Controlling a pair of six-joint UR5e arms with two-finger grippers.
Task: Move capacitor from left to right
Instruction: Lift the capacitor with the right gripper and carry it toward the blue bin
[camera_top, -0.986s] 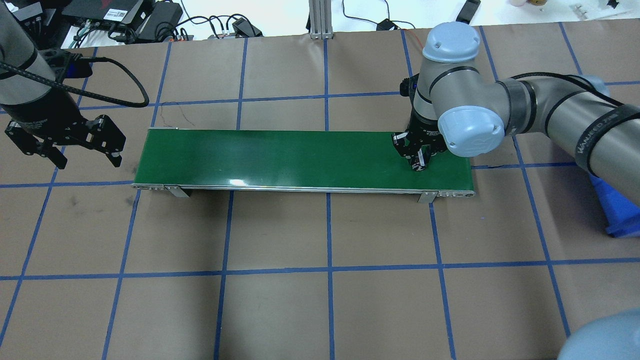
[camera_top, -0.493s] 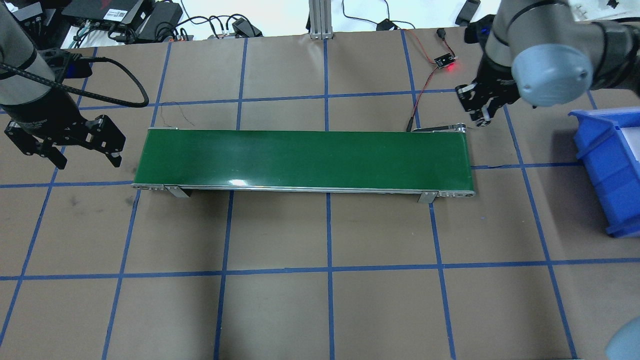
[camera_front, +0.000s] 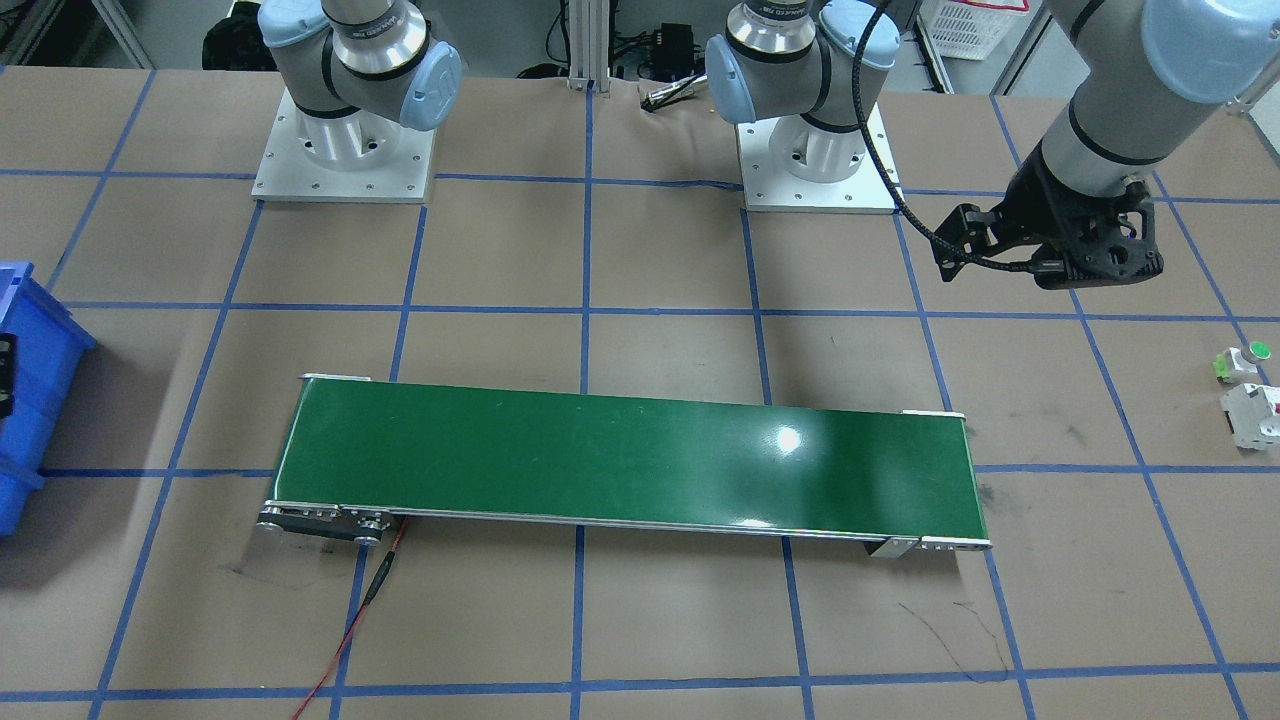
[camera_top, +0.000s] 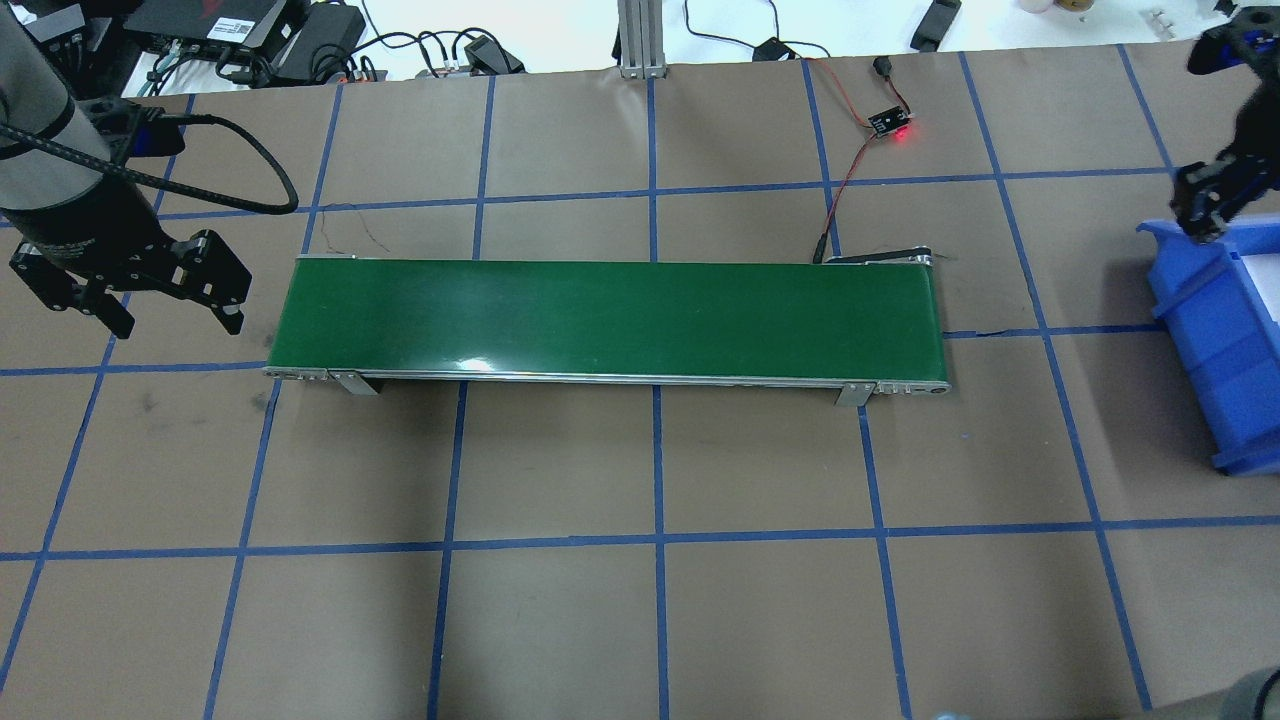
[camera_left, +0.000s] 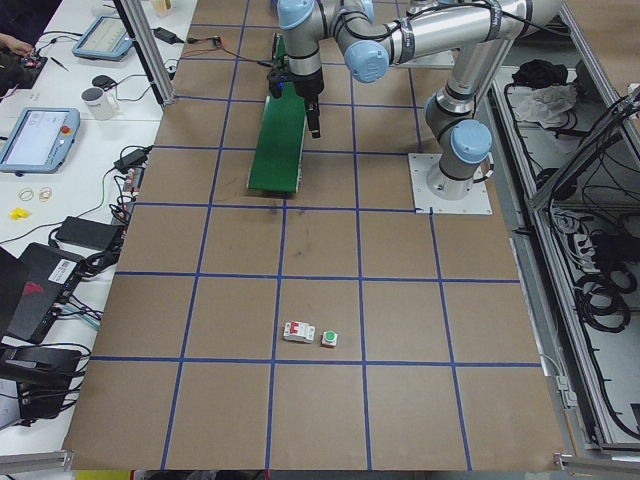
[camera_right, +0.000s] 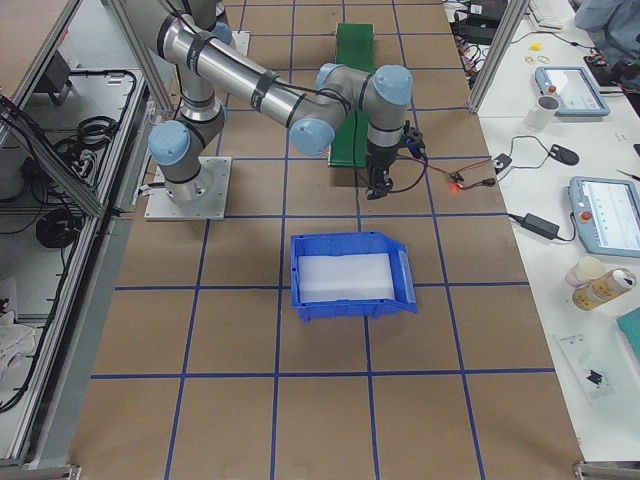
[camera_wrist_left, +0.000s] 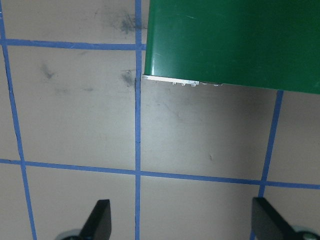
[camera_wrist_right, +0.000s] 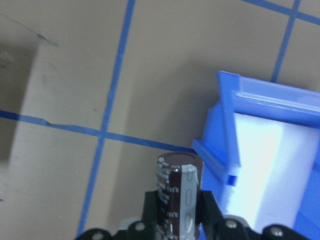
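The capacitor (camera_wrist_right: 172, 190), a stubby brown-black cylinder with a pale grey stripe, stands upright between my right gripper's fingers (camera_wrist_right: 150, 205) in the right wrist view. My right gripper (camera_top: 1205, 210) is shut on it and hangs just outside the near corner of the blue bin (camera_top: 1215, 330). The gripper also shows in the exterior right view (camera_right: 377, 188). My left gripper (camera_top: 176, 325) is open and empty, hovering off the left end of the green conveyor belt (camera_top: 600, 315). Its fingers (camera_wrist_left: 97, 220) show wide apart in the left wrist view.
A white switch with a red mark (camera_front: 1250, 415) and a green-capped button (camera_front: 1240, 360) lie on the robot's left side. A small sensor board with a red light (camera_top: 890, 122) and its wires lie behind the belt's right end. The bin's wall (camera_wrist_right: 215, 130) is close.
My right arm has lifted off the belt's right end and swung right to the blue bin with the capacitor in its gripper. The left arm has not moved.
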